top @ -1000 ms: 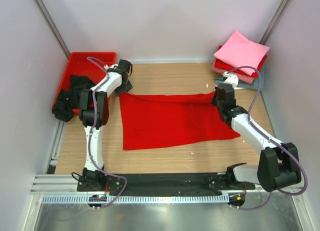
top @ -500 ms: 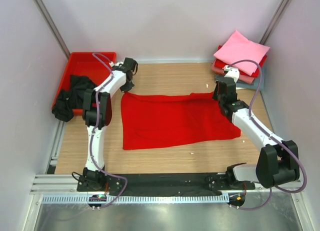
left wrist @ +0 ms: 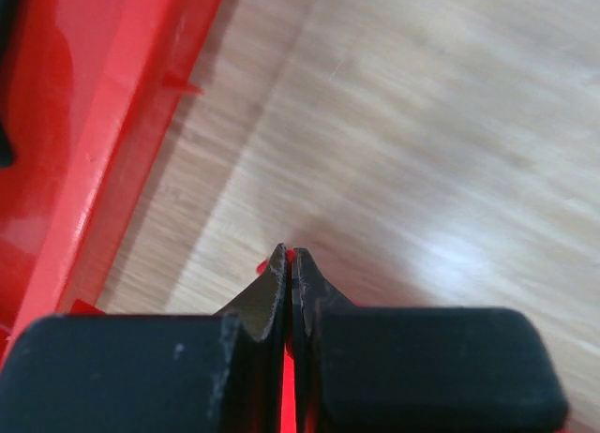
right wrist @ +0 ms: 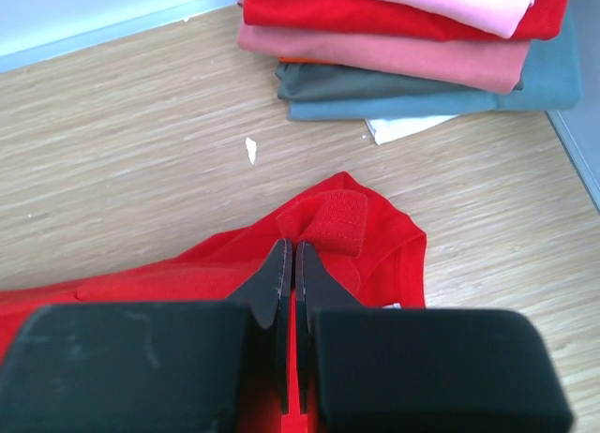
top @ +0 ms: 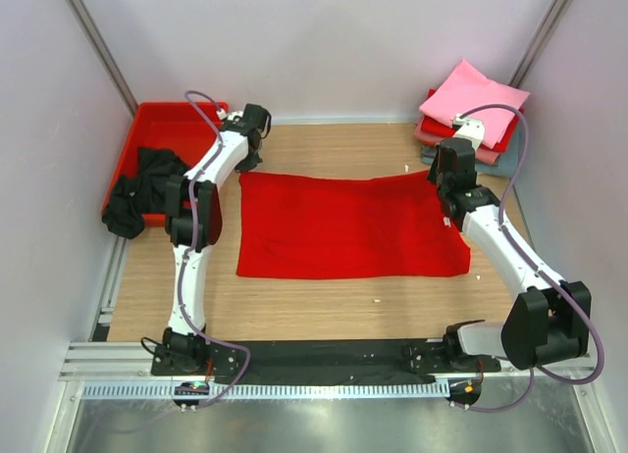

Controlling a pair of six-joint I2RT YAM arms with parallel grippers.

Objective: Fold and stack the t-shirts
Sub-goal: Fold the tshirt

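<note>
Wooden table: at left, a black shirt lies crumpled in the tray, unfolded. Left gripper and right gripper each clamp a far corner of the red shirt, which lies mid-table with its far edge held up, its folding apparently unfinished. Folded shirts form the stack at far right.

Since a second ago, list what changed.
The left hand and right hand, shut on the bright red cloth t-shirt, dragged its far edge away from the bases, straightening it. The folded shirt stack and the black shirt in the red plastic tray stayed put.
</note>
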